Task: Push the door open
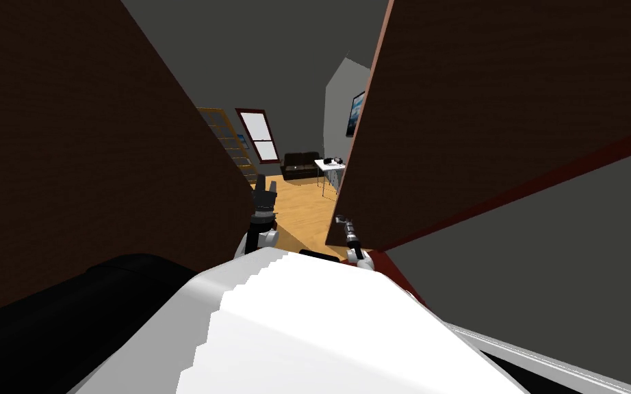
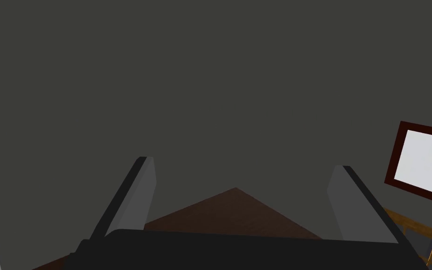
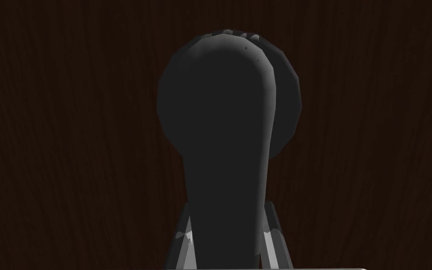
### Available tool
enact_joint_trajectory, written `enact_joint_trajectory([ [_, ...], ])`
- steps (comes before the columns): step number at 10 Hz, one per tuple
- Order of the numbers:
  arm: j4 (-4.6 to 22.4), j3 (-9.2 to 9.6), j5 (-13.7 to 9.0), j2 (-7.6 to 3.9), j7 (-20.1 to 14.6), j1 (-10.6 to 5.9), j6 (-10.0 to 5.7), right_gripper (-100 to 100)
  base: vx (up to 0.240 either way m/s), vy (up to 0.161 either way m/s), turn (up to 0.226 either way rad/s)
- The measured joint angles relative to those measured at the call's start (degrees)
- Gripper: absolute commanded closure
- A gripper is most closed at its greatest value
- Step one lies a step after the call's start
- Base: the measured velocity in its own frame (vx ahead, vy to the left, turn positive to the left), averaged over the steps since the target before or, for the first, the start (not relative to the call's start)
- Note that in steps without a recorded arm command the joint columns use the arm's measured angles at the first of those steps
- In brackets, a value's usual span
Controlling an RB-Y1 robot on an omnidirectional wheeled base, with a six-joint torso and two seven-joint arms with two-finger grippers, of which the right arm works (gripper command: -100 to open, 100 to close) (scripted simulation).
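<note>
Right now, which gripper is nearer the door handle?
Right. The right gripper is shut on the door handle; the left gripper is open, raised in the doorway, apart from the door.

No text, label, brand, number or sign can be read in any view. The brown door point(image 1: 499, 102) shows a plain wood-grain face, and its dark handle point(image 3: 224, 140) carries no marking or stamp. The framed picture point(image 1: 356, 113) on the far grey wall point(image 1: 338, 92) and the small things on the white table point(image 1: 322, 163) are too small to make out any lettering.
</note>
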Motion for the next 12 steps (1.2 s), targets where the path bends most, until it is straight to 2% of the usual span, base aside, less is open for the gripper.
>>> enact_joint_trajectory([
  [3, -0.1, -2.11, -1.4, -0.13, 1.3, 0.08, 0.15, 100, 0.161, 0.155, -0.087],
  [4, 1.9, -3.15, -2.1, -0.24, 1.9, -0.72, -0.79, 100, 0.186, 0.119, -0.073],
  [5, -0.3, -3.66, -2.4, 0.03, 2.2, 0.46, 0.12, 100, 0.196, 0.119, -0.05],
  [6, 0.3, -4.35, -2.9, -0.08, 2.5, -0.02, 0.33, 100, 0.185, 0.139, -0.057],
  [7, 1.4, -5.17, -3.5, -0.26, 2.9, -0.68, -0.18, 100, 0.195, 0.11, -0.074],
  [10, 0.5, -6.8, -4.6, -0.06, 3.7, -0.24, 0.14, 100, 0.155, 0.098, -0.055],
  [12, 0.4, -7.47, -5.0, -0.19, 3.9, -0.17, 0.23, 100, 0.088, 0.032, -0.051],
])
